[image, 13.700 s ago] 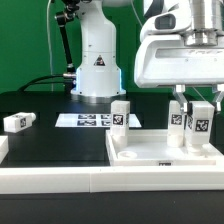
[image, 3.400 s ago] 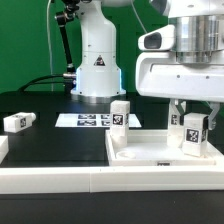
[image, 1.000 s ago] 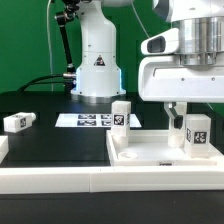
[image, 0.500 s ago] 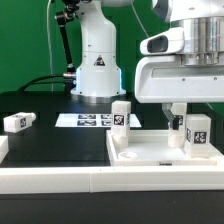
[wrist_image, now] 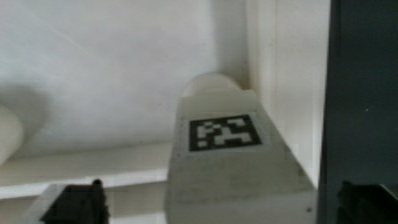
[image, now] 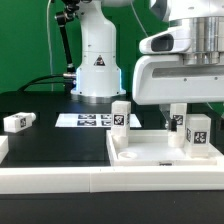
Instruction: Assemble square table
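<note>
Black tabletop (image: 40, 140): matte and dark, it fills the scene. A long white rail (image: 50, 180) runs along its near edge.
Room: a green backdrop (image: 25, 40) hangs behind, and the arm's white base (image: 97, 60) stands at the back middle.
Marker board (image: 85, 120): lies flat on the tabletop, just in front of the base.
Slab (image: 150, 155): the white square piece lies flat at the exterior view's right, just behind the rail, with its rim and recessed panels facing up.
Loose leg (image: 17, 122): lies on its side on the tabletop at the exterior view's far left, well apart from the slab.
Corner leg (image: 120, 115): stands upright at the slab's back corner on the exterior view's left, tag towards the camera.
Tagged leg (image: 199, 131): stands upright on the slab's right part, under the arm's bulky white housing.
Second leg (image: 178, 119): stands just beside the tagged leg, towards the exterior view's left.
Gripper (image: 196, 108): hangs over the tagged leg and holds nothing.
Fingertips (wrist_image: 75, 203): the wrist view shows the two dark tips spread wide, with the tagged leg (wrist_image: 217, 150) between them. There is a plain gap on one side and a slimmer one on the other.
Slab edge: in the wrist view the tagged leg stands close to the raised rim (wrist_image: 285, 60), with black tabletop beyond it.
</note>
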Controlling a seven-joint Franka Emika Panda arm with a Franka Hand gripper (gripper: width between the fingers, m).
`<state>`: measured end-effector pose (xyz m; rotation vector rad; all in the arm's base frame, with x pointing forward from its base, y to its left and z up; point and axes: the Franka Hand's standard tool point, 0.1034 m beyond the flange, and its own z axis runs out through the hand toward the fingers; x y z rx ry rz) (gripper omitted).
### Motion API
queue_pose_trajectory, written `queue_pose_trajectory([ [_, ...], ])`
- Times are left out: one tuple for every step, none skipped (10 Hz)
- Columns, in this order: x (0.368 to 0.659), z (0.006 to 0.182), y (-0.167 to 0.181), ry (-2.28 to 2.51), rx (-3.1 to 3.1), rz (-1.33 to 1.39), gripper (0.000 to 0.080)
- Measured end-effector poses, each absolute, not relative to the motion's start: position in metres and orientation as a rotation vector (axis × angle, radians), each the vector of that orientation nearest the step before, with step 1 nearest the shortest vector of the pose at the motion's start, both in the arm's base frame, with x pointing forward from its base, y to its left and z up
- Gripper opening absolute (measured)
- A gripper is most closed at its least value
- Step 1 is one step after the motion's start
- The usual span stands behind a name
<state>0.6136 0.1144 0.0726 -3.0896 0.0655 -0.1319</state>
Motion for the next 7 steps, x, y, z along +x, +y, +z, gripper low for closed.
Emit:
queue_pose_trajectory([
  [0.6136,0.0726,0.1144,0.082,-3.089,-0.131,0.0562],
  [0.6136,0.0726,0.1142,0.091,-3.088,-0.131,0.0426],
  [0.6136,0.0726,0.1142,0.121,-3.087,-0.131,0.0426],
  [0.6137,0.0726,0.1139,0.121,-3.087,-0.131,0.0288],
  [0.6136,0.0726,0.114,0.138,-3.085,-0.13,0.0288],
  [0.6135,0.0724,0.1144,0.287,-3.068,-0.125,0.0288],
  [0.6135,0.0723,0.1144,0.386,-3.054,-0.122,0.0288],
])
